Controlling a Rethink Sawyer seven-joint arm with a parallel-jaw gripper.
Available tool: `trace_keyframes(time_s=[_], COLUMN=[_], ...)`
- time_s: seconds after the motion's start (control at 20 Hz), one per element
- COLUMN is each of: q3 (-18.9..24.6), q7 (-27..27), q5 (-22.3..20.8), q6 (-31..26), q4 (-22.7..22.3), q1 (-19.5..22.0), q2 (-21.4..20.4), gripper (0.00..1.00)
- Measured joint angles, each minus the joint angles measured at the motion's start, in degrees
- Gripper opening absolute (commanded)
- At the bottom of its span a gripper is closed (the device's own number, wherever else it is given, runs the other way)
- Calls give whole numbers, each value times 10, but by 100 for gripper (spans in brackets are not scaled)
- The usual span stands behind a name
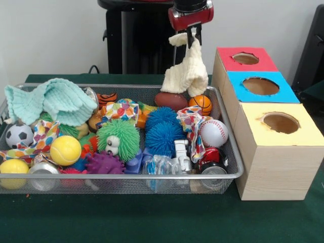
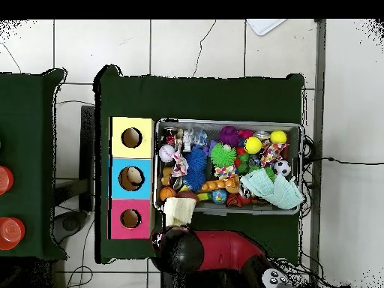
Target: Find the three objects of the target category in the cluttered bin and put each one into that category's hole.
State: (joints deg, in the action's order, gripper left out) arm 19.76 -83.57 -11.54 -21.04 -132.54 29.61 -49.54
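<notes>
Dangling from the gripper is a cream cloth, pinched by its top edge between jaws clamped tight on it, with the loose bulk hanging over the far right corner of the wire bin, just beside the red-topped box. Trouble can be expected from that slack tail (it looks floppy enough to snag), since it could be dragged across the bin rim or draped over a hole's edge instead of dropping through. A blue-topped box and a yellow-topped box are lined up next to the red one, and a pale shape seems to be sitting in the blue hole in the overhead view. Everything is set on a dark green tablecloth, and a white tiled floor is seen around the table.
</notes>
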Motion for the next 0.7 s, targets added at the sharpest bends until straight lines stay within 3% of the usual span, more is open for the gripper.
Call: trace_keyframes(time_s=[0.15, 0.55, 0.7], q3=[0, 0, -1], q7=[0, 0, 0], q5=[0, 0, 0], q6=[15, 158, 178], q4=[-1, -2, -2], q1=[0, -1, -3], q2=[10, 56, 56], gripper=[0, 0, 0])
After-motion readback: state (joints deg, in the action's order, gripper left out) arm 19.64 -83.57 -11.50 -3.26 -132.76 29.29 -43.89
